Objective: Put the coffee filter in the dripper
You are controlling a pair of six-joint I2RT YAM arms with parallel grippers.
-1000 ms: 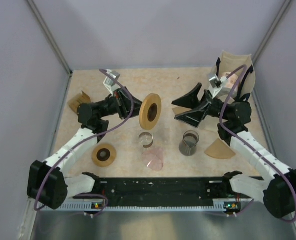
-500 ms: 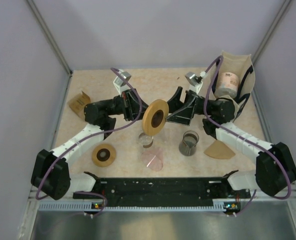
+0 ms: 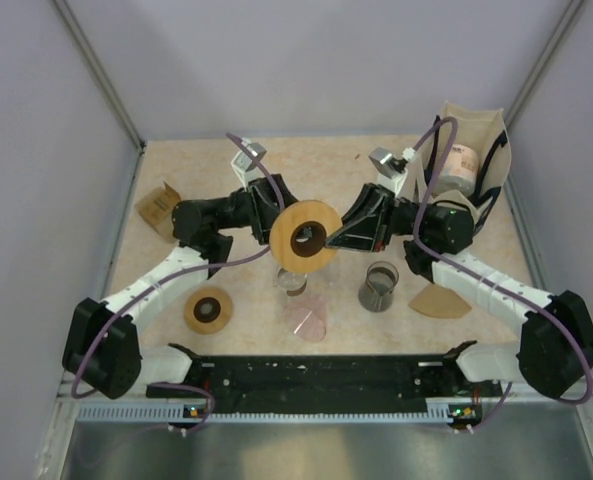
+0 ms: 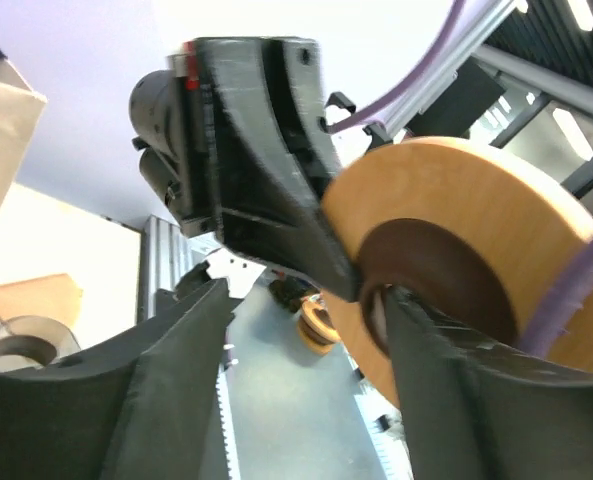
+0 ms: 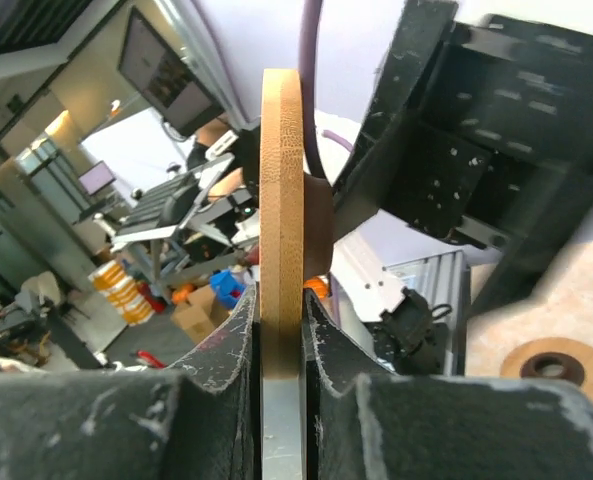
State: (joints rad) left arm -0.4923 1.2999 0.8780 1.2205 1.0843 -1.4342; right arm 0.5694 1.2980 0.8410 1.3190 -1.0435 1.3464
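The filter [image 3: 439, 300] lies flat on the table [image 3: 276, 160], just right of the glass cup [image 3: 379, 287], with no gripper on it. Above the glass [image 3: 292, 279], the wooden ring [image 3: 321, 215] is held with its face tilted up. The right gripper [image 5: 279, 310] is clamped on its rim. The left gripper [image 4: 306, 290] has its jaws apart beside it.

I read one beige table [image 3: 326, 165] carrying, left to right: folded brown paper [image 3: 158, 208], small wooden ring [image 3: 208, 309], clear glass [image 3: 292, 279], pink translucent piece [image 3: 306, 322], dark cup [image 3: 379, 287], paper filter [image 3: 439, 300], cloth bag [image 3: 476, 125] far right
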